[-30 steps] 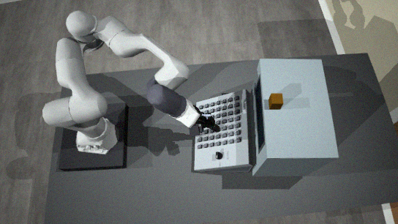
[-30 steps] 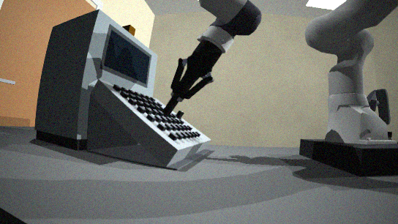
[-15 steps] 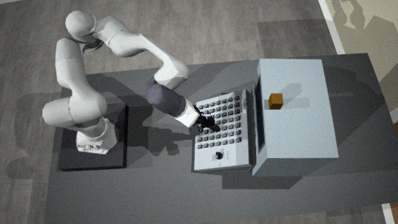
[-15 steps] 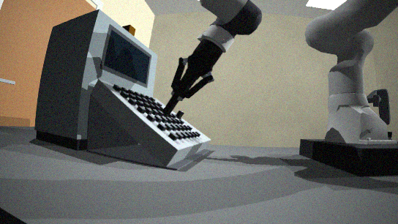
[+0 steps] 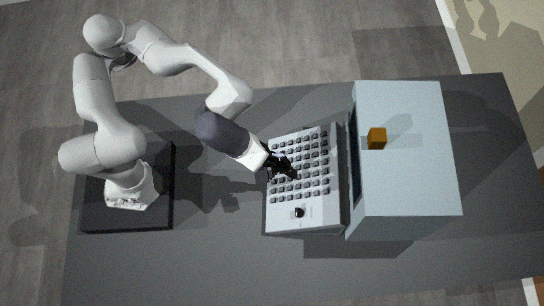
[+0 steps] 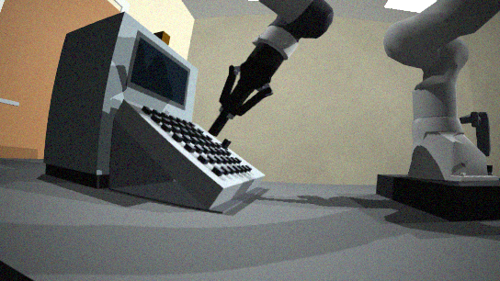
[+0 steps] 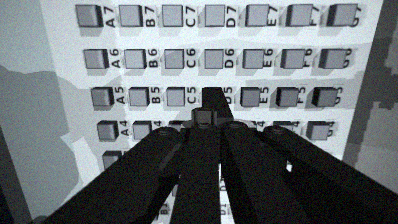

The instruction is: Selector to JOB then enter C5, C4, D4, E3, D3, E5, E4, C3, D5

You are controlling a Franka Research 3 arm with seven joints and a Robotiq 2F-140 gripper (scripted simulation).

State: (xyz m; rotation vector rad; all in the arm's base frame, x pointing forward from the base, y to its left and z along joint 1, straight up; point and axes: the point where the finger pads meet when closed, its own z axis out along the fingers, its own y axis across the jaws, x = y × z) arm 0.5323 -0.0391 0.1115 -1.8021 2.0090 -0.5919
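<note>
The machine's sloped keypad (image 5: 302,180) carries rows of grey keys with names printed beside them. My gripper (image 7: 211,103) is shut and empty, and its joined fingertips cover the D5 key, between C5 (image 7: 175,96) and E5 (image 7: 249,96). D6 (image 7: 214,58) is just beyond the tips. From the side, the gripper (image 6: 215,129) slants down onto the middle of the keypad (image 6: 193,142); I cannot tell if the key is pushed in. No key looks lit. The black selector knob (image 5: 299,212) sits at the keypad's near end; its setting is unreadable. Rows below 4 are hidden by my fingers.
The machine's box body (image 5: 402,150) with a dark screen (image 6: 158,73) stands behind the keypad. A small orange block (image 5: 377,138) rests on its top. My arm's base (image 5: 125,197) is on a dark plate left of the machine.
</note>
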